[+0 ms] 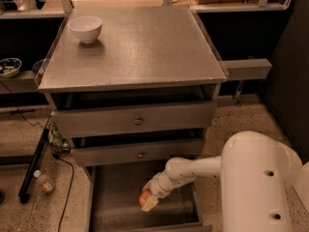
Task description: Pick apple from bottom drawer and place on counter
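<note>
Speckled terrazzo floor point(251, 117) runs around a grey metal cabinet point(133, 122), seen from above, with dark shelving behind it. Also in view is the robot's white arm point(256, 178), filling the lower right corner and reaching leftward and down into the open bottom drawer point(116, 211). Its end effector point(150, 200) sits low inside that drawer, near the middle of the grey floor, and it is clamped on the apple point(144, 196). The red-orange fruit shows at the tip, with a pale yellowish pad pressed against its lower right side. I cannot tell whether the apple is touching the drawer floor or is just off it.

Well above the end effector lies the bench point(149, 47), the cabinet's broad, shiny grey top. Between the bench and the end effector are two shallower drawers point(137, 121), each with a small round knob, both pulled slightly out. A narrow grey side shelf point(247, 69) juts out up and to the right.

Far up and left of the end effector, a white bowl point(85, 28) stands near the bench's back left corner. Off to the left on the floor lies a small bottle point(44, 182), beside a black pole point(30, 175).
</note>
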Controlling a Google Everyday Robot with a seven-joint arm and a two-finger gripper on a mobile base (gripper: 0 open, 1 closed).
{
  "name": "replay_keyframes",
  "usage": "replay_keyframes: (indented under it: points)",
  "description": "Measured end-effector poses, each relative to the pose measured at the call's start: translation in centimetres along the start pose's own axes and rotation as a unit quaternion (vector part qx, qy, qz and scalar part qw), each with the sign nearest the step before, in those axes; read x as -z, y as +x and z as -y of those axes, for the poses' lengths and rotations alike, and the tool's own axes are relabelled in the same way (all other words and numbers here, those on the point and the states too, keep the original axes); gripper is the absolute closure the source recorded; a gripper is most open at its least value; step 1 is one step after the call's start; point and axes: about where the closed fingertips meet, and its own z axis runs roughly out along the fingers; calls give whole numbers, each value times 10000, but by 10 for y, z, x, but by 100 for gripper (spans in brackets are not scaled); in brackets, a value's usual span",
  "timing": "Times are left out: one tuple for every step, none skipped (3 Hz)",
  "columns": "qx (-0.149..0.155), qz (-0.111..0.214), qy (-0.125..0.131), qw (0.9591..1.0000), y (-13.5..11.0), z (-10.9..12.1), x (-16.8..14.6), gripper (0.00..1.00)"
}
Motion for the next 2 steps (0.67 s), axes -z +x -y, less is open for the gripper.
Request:
replay_keyframes:
  points:
    - [3, 2, 22, 10000, -2, 1, 3, 100]
    - [15, 7, 98, 10000, -7, 3, 14, 100]
